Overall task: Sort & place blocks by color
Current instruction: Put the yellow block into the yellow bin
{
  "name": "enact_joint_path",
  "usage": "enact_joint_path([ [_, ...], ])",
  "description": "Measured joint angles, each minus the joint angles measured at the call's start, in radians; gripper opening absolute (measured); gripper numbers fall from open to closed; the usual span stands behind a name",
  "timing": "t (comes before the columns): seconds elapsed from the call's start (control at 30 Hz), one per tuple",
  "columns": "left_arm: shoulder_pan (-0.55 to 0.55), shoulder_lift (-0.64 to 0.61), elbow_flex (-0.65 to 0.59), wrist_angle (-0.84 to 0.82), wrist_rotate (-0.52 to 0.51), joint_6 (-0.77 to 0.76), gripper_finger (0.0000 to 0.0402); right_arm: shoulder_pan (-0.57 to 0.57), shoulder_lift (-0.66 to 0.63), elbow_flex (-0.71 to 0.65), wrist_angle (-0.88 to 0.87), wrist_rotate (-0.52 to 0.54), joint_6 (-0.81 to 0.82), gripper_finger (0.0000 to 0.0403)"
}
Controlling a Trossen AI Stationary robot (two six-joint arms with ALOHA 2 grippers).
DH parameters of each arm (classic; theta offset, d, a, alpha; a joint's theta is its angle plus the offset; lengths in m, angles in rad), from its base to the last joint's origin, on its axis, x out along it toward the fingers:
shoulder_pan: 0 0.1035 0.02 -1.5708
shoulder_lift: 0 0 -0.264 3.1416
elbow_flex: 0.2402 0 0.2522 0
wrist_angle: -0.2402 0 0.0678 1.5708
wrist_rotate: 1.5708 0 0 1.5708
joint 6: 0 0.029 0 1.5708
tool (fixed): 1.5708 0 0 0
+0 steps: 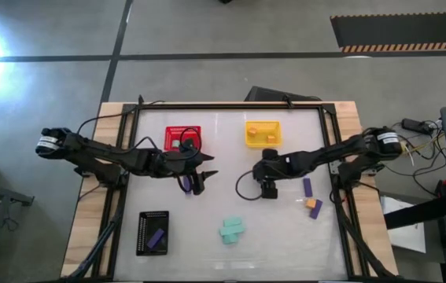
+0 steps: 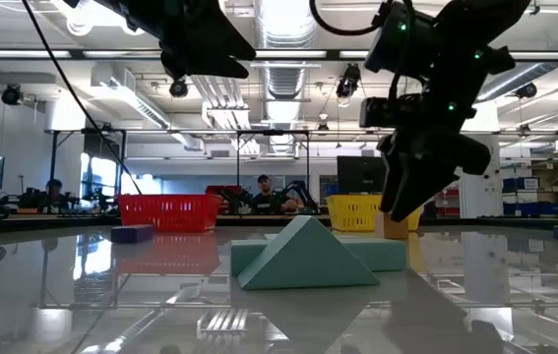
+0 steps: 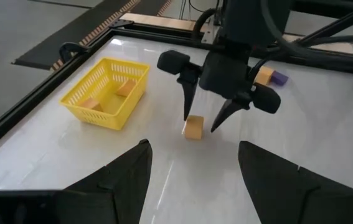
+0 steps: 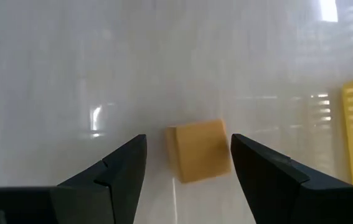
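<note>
An orange block (image 4: pixel 199 149) lies flat on the white table near the middle. My right gripper (image 3: pixel 199 124) hangs over it, open, slanting down, one finger on each side of the cube with a gap at both sides. My left gripper (image 1: pixel 199 185) stands open above the table in front of the red basket (image 1: pixel 183 137), with nothing between its fingers; a purple block (image 1: pixel 185 182) lies on the table just beside it. Three teal blocks (image 1: pixel 232 229) lie together toward the near edge. A purple block (image 1: pixel 307 187) and an orange and purple pair (image 1: pixel 315 207) lie at the right.
The yellow basket (image 1: pixel 263 132) at the far side holds orange blocks. The black basket (image 1: pixel 152 232) at the near left holds a purple block. A dark metal frame (image 1: pixel 329 149) borders the table. People show in the room beyond the table (image 2: pixel 264 187).
</note>
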Motion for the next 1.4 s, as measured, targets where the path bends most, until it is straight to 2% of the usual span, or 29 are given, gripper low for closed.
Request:
enact_joint_path([
  [0.27, 0.000, 0.000, 0.000, 0.001, 0.000, 0.000, 0.0224, -0.003, 0.034, -0.002, 0.019, -0.002, -0.033, 0.0212],
  [0.57, 0.002, 0.000, 0.000, 0.002, -0.004, 0.000, 0.0224, -0.003, 0.037, -0.002, 0.022, -0.001, -0.030, 0.0119],
  [0.8, 0.002, 0.000, 0.000, 0.002, -0.005, 0.005, 0.0224, -0.003, 0.031, 0.010, -0.014, -0.002, -0.024, 0.0119],
  [1.03, 0.002, 0.000, 0.000, 0.005, -0.006, 0.032, 0.0224, -0.019, 0.005, 0.144, -0.186, -0.002, -0.049, 0.0123],
  [1.17, 0.002, 0.000, 0.000, 0.004, -0.006, 0.048, 0.0224, -0.064, 0.004, 0.246, -0.308, 0.004, -0.125, 0.0121],
  [1.4, 0.002, 0.000, 0.000, 0.012, -0.006, 0.049, 0.0224, -0.211, 0.003, 0.362, -0.386, 0.006, -0.298, 0.0121],
])
